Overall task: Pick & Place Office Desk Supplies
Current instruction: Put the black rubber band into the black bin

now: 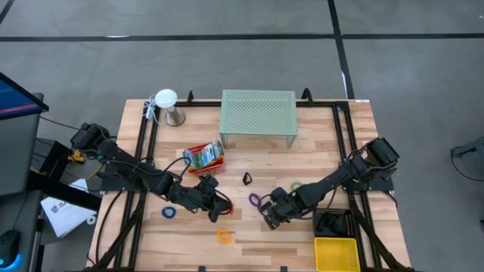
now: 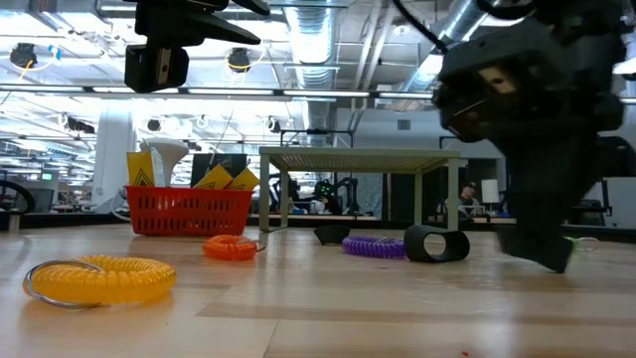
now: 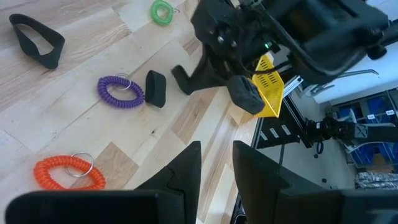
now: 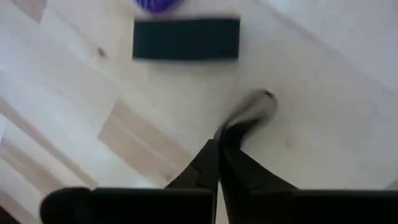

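Note:
My right gripper (image 4: 217,146) is shut on a thin black thing, pointing steeply down just above the wood. A black clip (image 4: 186,38) lies flat on the table just beyond its tips, and a purple elastic loop (image 3: 120,92) lies right behind the clip. My left gripper (image 3: 214,168) hovers open and empty near the table's middle (image 1: 215,204), pointing toward the right gripper (image 1: 271,215). An orange loop (image 3: 67,173), a green loop (image 3: 161,11) and a second black clip (image 3: 37,40) lie loose on the table. Crayon boxes stand in a red tray (image 1: 204,157).
A mint-green mesh shelf (image 1: 258,113) stands at the far middle, with a white object (image 1: 165,102) to its left. A yellow tray (image 1: 337,253) and a black tray (image 1: 333,224) sit at the near right. A blue loop (image 1: 169,213) lies near the left arm.

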`<state>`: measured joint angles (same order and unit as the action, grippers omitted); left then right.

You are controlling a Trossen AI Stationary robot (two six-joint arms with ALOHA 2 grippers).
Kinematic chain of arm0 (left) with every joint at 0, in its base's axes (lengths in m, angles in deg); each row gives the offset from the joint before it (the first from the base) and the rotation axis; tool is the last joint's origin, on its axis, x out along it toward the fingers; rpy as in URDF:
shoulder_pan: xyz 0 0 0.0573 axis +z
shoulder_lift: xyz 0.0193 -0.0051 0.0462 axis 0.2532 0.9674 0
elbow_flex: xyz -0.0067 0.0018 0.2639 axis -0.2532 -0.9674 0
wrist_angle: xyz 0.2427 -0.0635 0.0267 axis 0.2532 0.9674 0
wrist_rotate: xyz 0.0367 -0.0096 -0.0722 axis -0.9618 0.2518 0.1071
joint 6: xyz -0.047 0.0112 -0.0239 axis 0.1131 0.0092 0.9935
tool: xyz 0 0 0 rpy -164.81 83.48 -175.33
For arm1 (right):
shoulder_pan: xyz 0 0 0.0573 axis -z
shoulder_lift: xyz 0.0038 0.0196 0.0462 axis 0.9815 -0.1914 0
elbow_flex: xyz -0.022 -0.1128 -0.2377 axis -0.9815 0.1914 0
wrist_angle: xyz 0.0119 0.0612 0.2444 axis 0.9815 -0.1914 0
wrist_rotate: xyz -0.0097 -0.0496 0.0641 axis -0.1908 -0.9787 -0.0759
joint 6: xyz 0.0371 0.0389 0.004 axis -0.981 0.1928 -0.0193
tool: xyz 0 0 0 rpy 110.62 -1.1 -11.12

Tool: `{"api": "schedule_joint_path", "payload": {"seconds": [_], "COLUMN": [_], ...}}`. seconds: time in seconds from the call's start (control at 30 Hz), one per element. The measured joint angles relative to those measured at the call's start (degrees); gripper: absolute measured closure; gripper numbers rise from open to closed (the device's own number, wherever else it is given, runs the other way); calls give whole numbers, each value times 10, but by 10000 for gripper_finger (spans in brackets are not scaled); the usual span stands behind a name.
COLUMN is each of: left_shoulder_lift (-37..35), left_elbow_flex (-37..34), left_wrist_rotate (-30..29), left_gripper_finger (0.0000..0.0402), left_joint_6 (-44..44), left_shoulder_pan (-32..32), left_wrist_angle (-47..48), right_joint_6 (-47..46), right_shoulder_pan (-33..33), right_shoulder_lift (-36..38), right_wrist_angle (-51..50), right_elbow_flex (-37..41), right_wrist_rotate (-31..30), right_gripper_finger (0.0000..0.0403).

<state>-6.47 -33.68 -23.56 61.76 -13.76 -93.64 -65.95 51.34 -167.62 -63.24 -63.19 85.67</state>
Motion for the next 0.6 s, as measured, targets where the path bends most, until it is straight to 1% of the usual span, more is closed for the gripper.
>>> {"api": "schedule_joint_path", "payload": {"seconds": [0.1,0.23,0.33,0.47,0.6], "left_shoulder_lift": [0,0,0,0,0], "left_elbow_flex": [0,0,0,0,0], "left_wrist_rotate": [0,0,0,0,0], "left_gripper_finger": [314,314,314,314,314], "left_joint_6": [0,0,0,0,0], "left_shoulder_pan": [0,0,0,0,0], "left_wrist_angle": [0,0,0,0,0], "right_joint_6": [-19,-42,-58,-82,-117], "right_shoulder_pan": [-19,-51,-77,-112,-148], "right_shoulder_lift": [0,0,0,0,1], "right_wrist_angle": [-6,-12,-55,-160,-297], "right_elbow_flex": [-4,-33,-72,-153,-245], "right_wrist_rotate": [0,-13,-27,-55,-93], "right_gripper_finger": [401,402,402,402,403]}}
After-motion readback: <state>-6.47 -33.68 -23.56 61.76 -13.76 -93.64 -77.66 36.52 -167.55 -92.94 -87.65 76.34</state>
